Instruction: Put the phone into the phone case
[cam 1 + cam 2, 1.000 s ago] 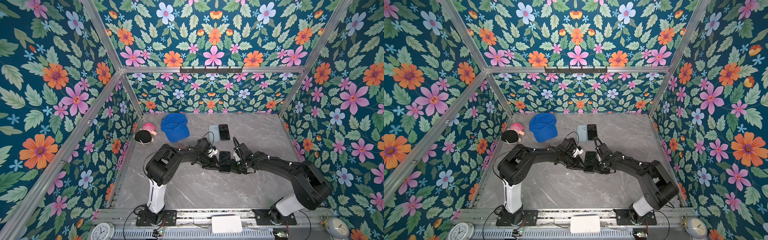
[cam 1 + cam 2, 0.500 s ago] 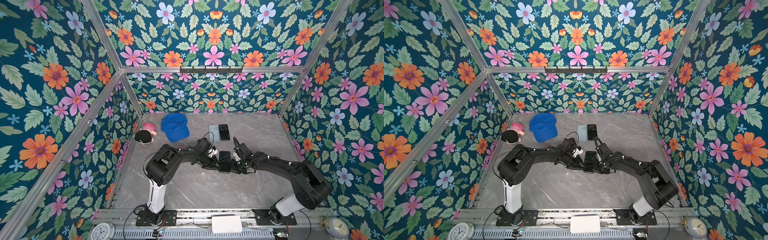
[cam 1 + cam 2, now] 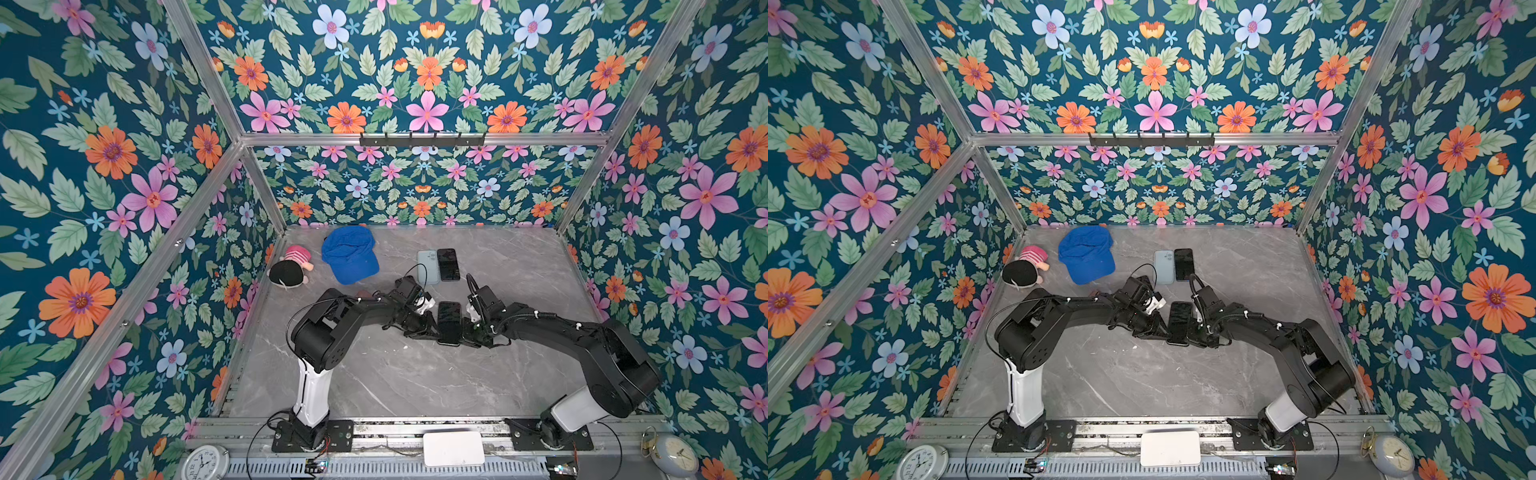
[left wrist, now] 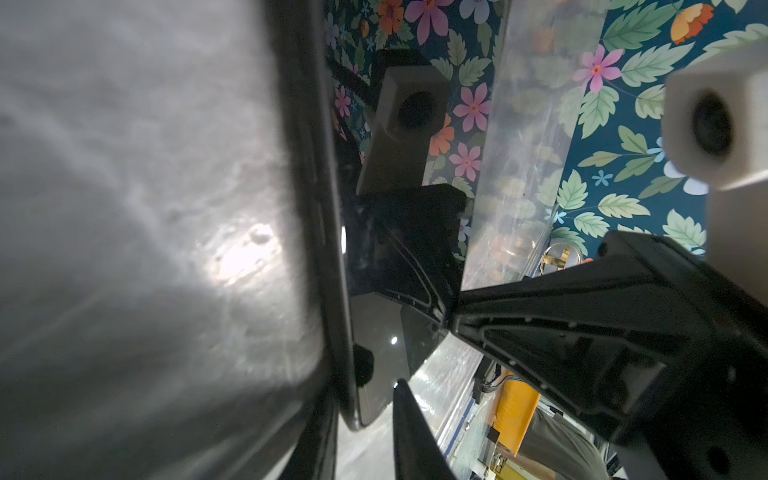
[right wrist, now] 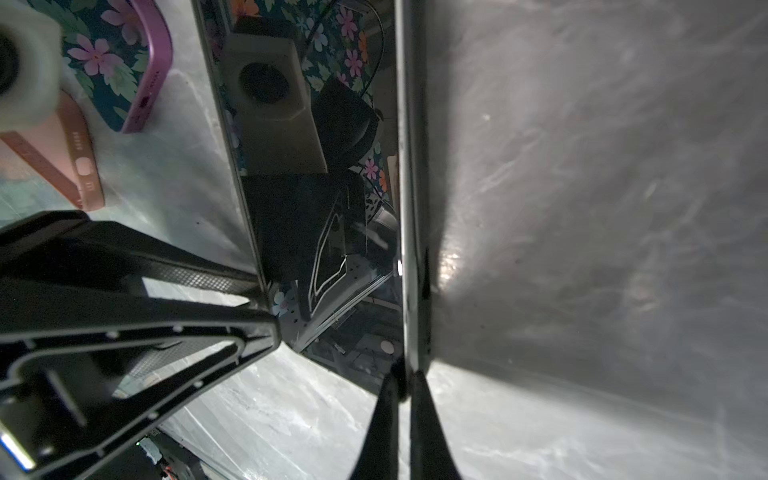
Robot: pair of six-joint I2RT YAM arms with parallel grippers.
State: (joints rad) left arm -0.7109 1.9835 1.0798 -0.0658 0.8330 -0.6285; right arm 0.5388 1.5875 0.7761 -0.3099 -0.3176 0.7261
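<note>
A black phone (image 3: 449,320) (image 3: 1179,322) lies flat, screen up, at the middle of the table between both arms. Along its edge runs a dark rim, the phone case (image 4: 313,199). My left gripper (image 3: 434,330) (image 3: 1165,330) comes in from the left. Its jaws (image 4: 361,390) are part open across the phone's near corner, one finger above and one below. From the right, my right gripper (image 3: 465,332) (image 3: 1196,332) pinches the thin rim on the opposite long side, with its jaws (image 5: 405,380) closed tight. Whether the phone sits fully in the case is hidden.
Behind the arms lie a light blue phone (image 3: 427,266) and another black phone (image 3: 449,264) side by side. A blue cap (image 3: 349,255) and a plush toy (image 3: 291,270) sit at the back left. Flowered walls enclose the table (image 3: 395,382) on three sides.
</note>
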